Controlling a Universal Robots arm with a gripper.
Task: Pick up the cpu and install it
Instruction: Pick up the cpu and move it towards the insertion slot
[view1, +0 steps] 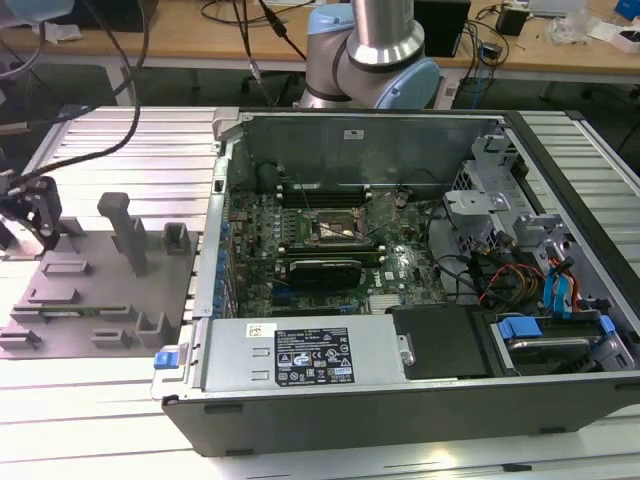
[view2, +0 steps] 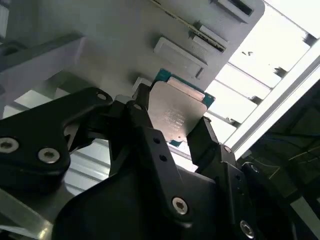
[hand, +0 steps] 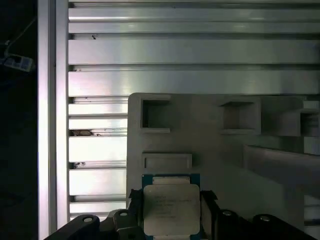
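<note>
The gripper (view1: 38, 225) hangs over the grey tray (view1: 110, 290), at the tray's edge on the exterior view's left. In both wrist views its black fingers (view2: 144, 105) are spread wide against two opposite edges of the cpu (view2: 176, 116), clamping it just over the tray. The chip's silvery lid carries fine print, too small to read. The open computer case (view1: 400, 420) sits beside the tray, on the exterior view's right. A large black label (view1: 312, 356) with dense print lies on the case's near cover. The dark socket frame (view1: 335, 228) sits well away from the tray.
</note>
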